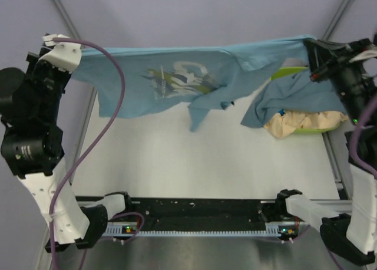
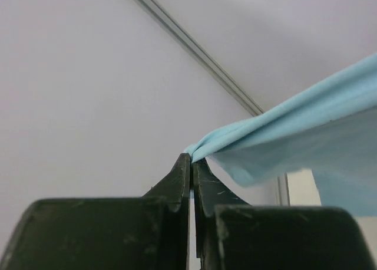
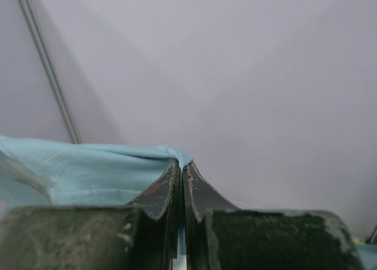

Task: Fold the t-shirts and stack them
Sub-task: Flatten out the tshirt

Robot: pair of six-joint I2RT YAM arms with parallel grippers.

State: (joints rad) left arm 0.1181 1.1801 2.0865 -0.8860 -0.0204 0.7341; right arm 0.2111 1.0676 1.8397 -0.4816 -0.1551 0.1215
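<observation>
A light sky-blue t-shirt [image 1: 171, 75] with a pale printed design hangs stretched across the back of the table, held up at both ends. My left gripper [image 1: 59, 41] is shut on its left end; the left wrist view shows the jaws [image 2: 191, 158] pinching the cloth [image 2: 294, 140]. My right gripper [image 1: 310, 43] is shut on its right end; the right wrist view shows the jaws [image 3: 181, 164] pinching the cloth [image 3: 88, 170]. A slate-blue t-shirt [image 1: 300, 96] lies crumpled over a beige t-shirt [image 1: 303, 122] at the right.
A lime-green tray [image 1: 283, 72] lies under the crumpled shirts at the back right. The white table surface [image 1: 194, 158] lies below the hanging shirt. A black rail [image 1: 200, 214] runs along the near edge between the arm bases.
</observation>
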